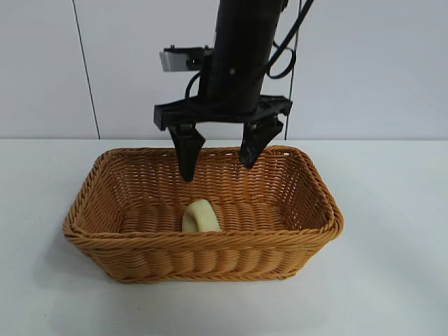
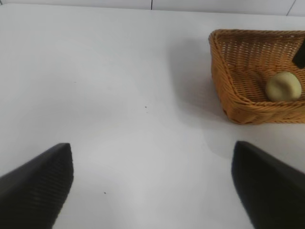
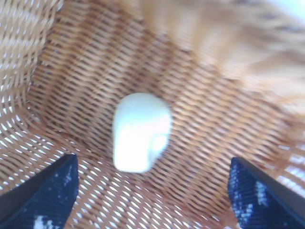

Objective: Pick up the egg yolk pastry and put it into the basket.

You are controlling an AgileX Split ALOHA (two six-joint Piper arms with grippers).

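Note:
The egg yolk pastry (image 1: 201, 215), a small pale yellow bun, lies on the floor of the orange-brown wicker basket (image 1: 318, 210), near its front wall. My right gripper (image 1: 217, 170) hangs open and empty just above the basket, straight over the pastry. In the right wrist view the pastry (image 3: 140, 131) lies on the basket's weave (image 3: 71, 71), apart from the open gripper (image 3: 153, 164). My left gripper (image 2: 152, 147) is open and empty over the bare table, away from the basket (image 2: 217, 57), where the pastry (image 2: 283, 86) shows inside.
The basket stands on a white table (image 1: 392, 280) with a white wall behind. One finger of the right gripper (image 2: 300, 52) shows at the edge of the left wrist view. The left arm is out of the exterior view.

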